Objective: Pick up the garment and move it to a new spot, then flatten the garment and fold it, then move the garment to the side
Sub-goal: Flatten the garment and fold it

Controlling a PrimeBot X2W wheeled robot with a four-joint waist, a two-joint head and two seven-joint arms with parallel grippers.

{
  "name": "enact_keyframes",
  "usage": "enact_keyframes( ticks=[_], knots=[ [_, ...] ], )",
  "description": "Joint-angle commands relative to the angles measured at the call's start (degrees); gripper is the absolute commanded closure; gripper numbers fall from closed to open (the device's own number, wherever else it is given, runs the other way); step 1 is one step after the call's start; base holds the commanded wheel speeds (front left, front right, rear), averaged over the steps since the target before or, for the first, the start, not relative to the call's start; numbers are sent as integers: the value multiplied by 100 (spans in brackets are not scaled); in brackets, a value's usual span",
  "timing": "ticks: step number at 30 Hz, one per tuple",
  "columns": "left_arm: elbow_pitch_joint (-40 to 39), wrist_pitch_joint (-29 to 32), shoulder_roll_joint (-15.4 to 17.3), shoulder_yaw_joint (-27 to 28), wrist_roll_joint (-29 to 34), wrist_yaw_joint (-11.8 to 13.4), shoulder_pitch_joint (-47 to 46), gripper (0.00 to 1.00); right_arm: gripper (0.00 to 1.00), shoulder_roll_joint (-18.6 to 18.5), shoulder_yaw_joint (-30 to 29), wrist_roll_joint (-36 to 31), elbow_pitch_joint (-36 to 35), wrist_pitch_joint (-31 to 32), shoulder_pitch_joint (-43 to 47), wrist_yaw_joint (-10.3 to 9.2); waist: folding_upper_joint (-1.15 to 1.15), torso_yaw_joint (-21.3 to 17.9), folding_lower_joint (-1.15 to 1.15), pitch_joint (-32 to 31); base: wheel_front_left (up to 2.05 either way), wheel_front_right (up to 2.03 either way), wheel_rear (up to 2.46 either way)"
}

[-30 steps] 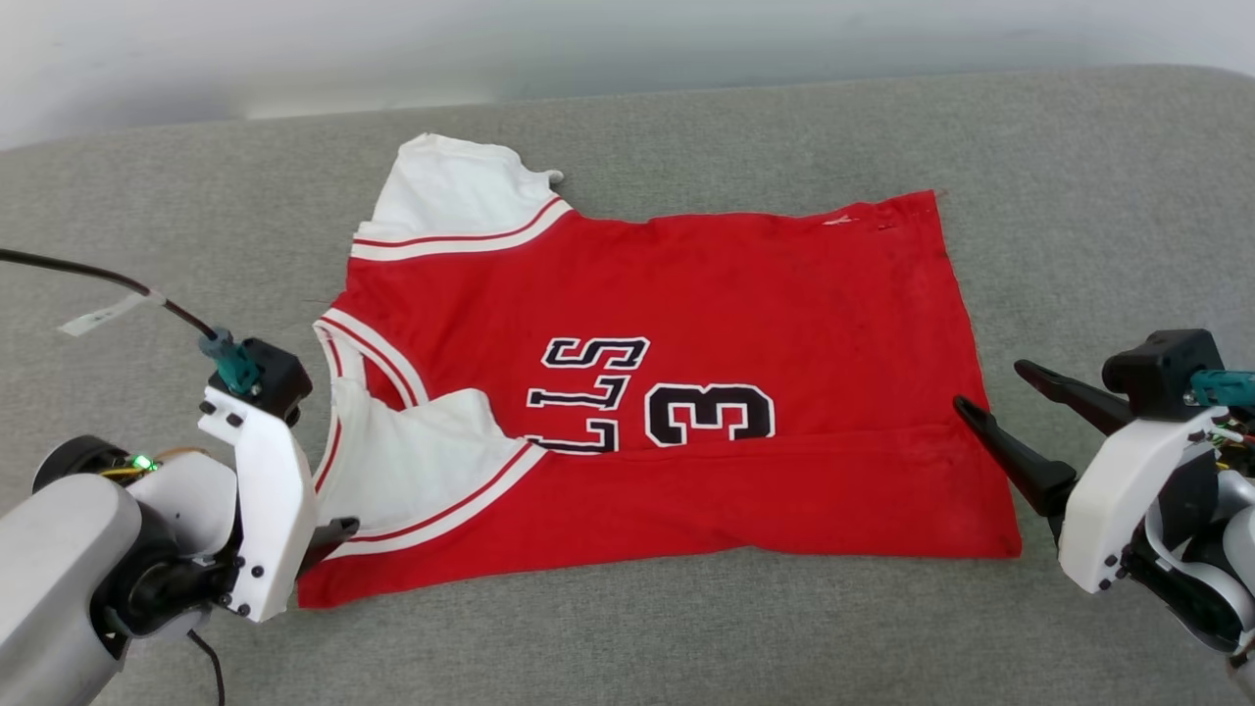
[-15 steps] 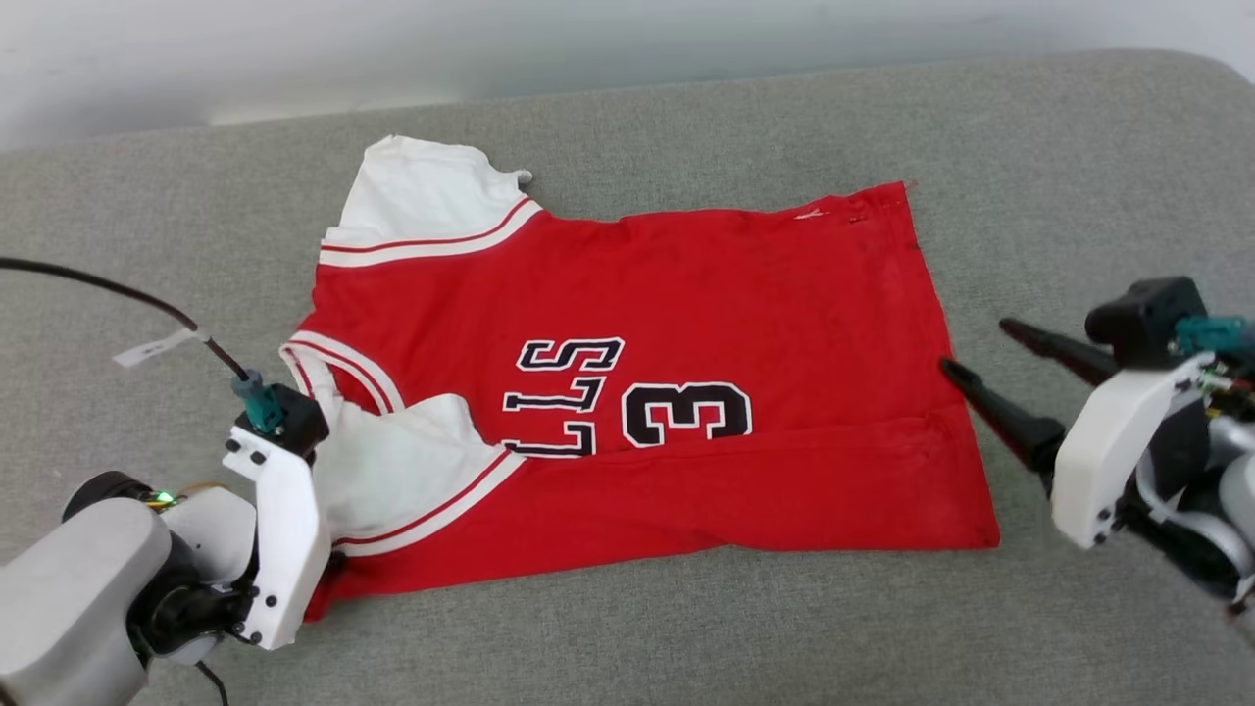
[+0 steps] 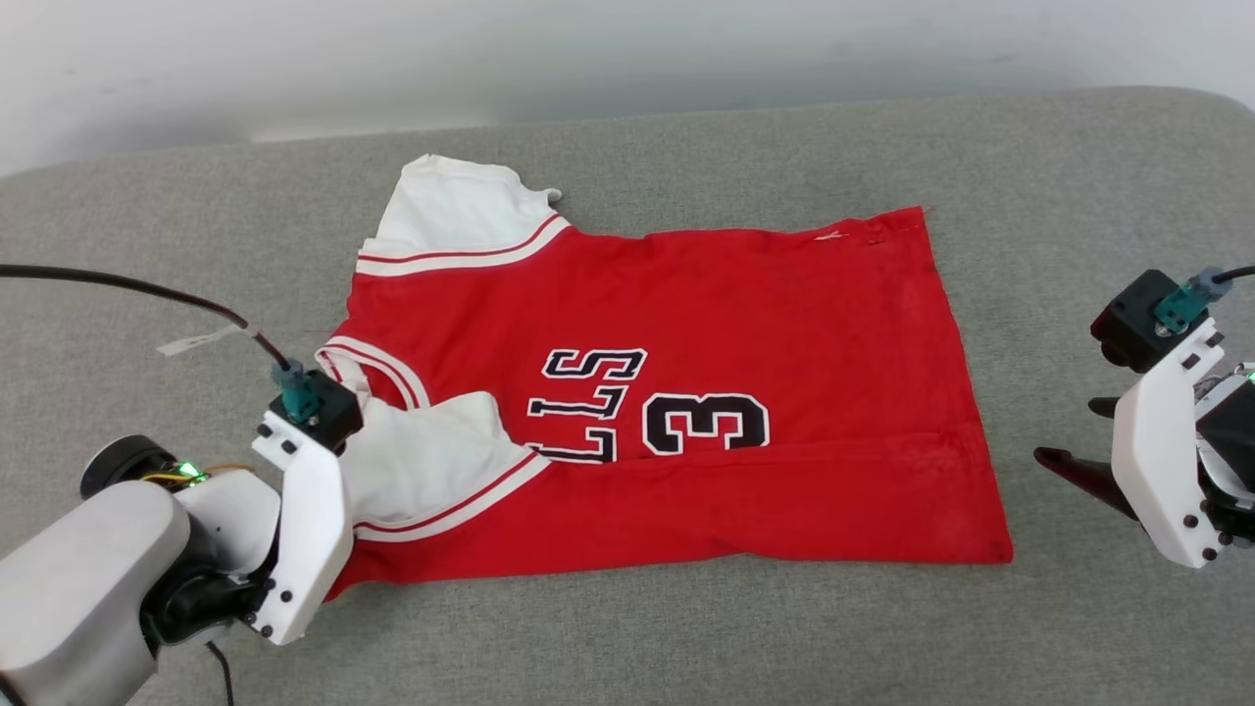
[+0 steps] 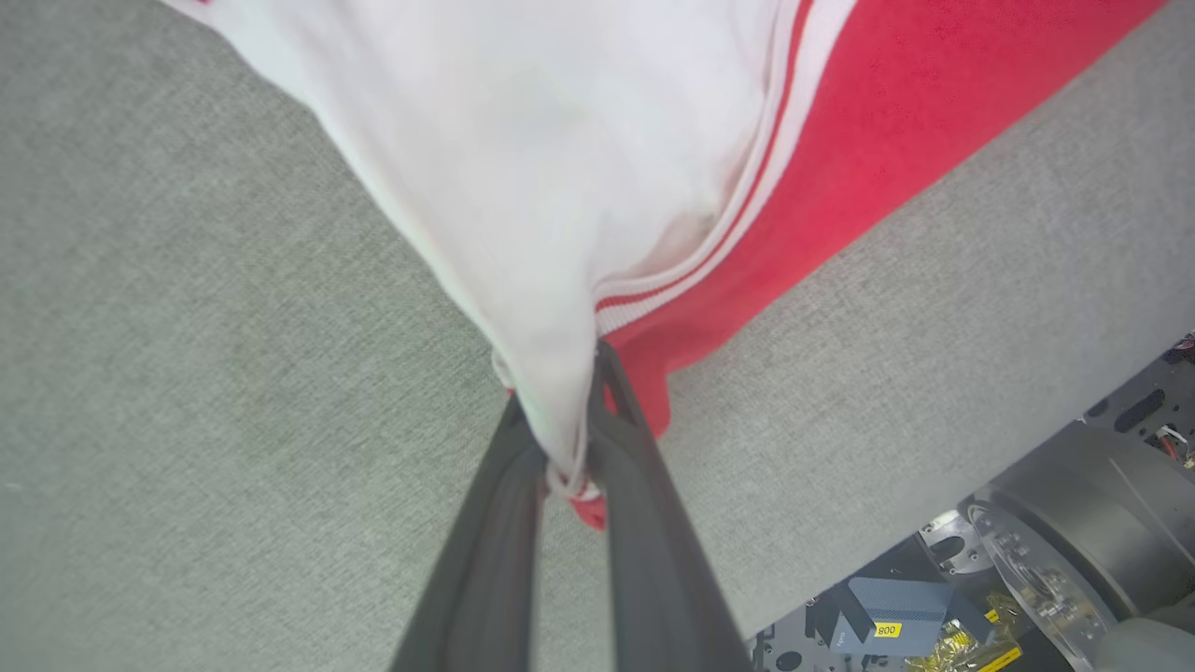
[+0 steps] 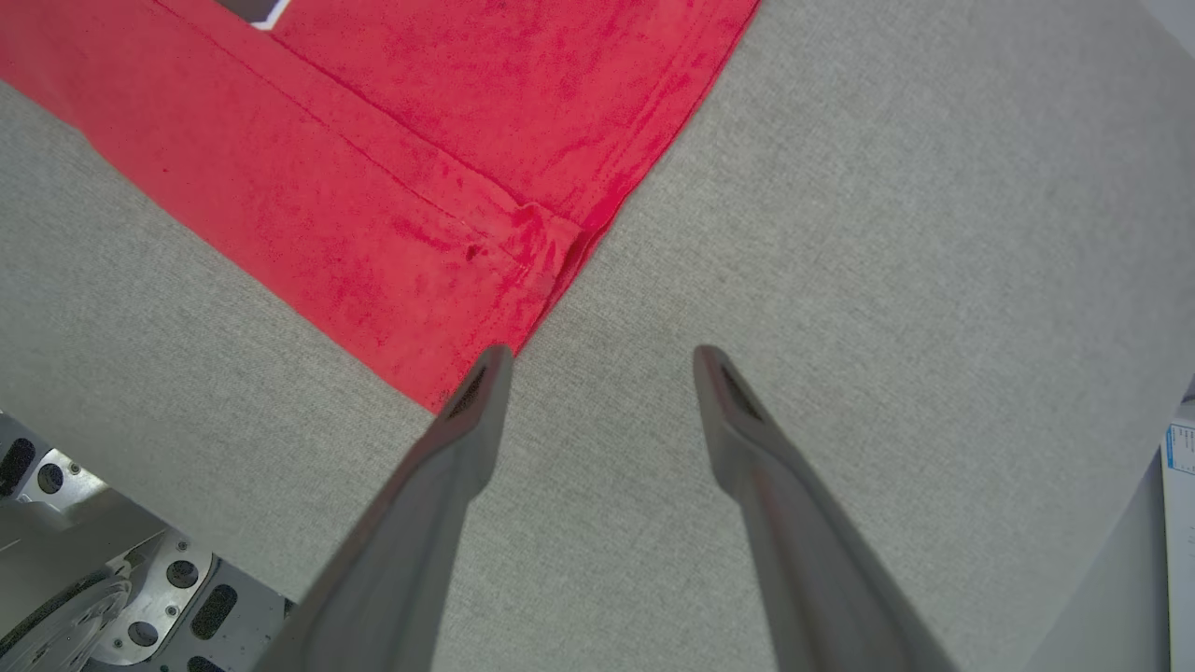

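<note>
Fabric is bunching between the fingers [image 4: 485, 560] of our left claw [image 4: 560, 392], which is clenching on the shirt [image 3: 686, 392] at its near left corner. In the left wrist view we are pinching white cloth of the near sleeve [image 4: 560, 187], with a bit of red beside it, between the two dark fingers just above the bench [image 4: 187, 327].

In the head view the shirt is lying spread across the middle of the grey bench, front up, with its collar [image 3: 368, 368] pointing to our left and its hem [image 3: 966, 392] to our right. The near side is lying folded over the front, and the fold is covering the lower part of the black lettering [image 3: 588, 402] and one digit [image 3: 706, 424]. The near sleeve is resting on top of the red front beside the collar, while the far sleeve [image 3: 451, 211] is lying flat, pointing away from us.

Our right claw [image 5: 602, 359] is hanging released, its fingers spread wide and gripping nothing. In the right wrist view one fingertip is sitting just beside the near hem corner [image 5: 420, 373], though we cannot tell whether it is touching the cloth; the other is hovering over bare bench. In the head view this claw is showing at the right edge, just off the hem.
</note>
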Motion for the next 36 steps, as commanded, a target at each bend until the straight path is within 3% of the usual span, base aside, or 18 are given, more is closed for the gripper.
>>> enact_keyframes(
  ticks=[1, 6, 17, 19, 20, 28, 36],
  knots=[
    [-177, -4, -68, -38, 100, 37, -120, 100, 0, 125, 207, 235, 91, 435, -102, -4, 0, 77, 0, 108, 0, 0, 0],
    [-276, 12, -103, -71, 157, 41, -189, 100, 0, 350, 374, 350, 384, 575, 22, -4, 0, 144, 0, 235, 0, 0, 0],
    [-334, -164, -46, -55, 183, 136, -22, 100, 0, 1180, 900, 505, 1412, 130, 716, -1, 0, 177, 0, 393, 0, 0, 0],
    [-335, -211, -10, -50, 149, 157, 53, 100, 94, 1197, 927, 496, 1477, -17, 673, 5, 0, 133, 0, 360, 0, 0, 0],
    [-331, -238, -4, -47, 123, 173, 97, 100, 100, 1180, 939, 466, 1490, -96, 620, 4, 0, 113, 0, 329, 0, 0, 0],
    [-443, -462, 129, 33, -81, 273, 430, 100, 100, 630, 929, 585, 1053, -581, 250, -4, 0, 62, 0, -51, 0, 0, 0],
    [-962, -510, 430, 19, -304, 437, 879, 100, 100, -215, 995, 846, 287, -595, 552, -4, 0, 98, 0, -311, 0, 0, 0]
  ],
)
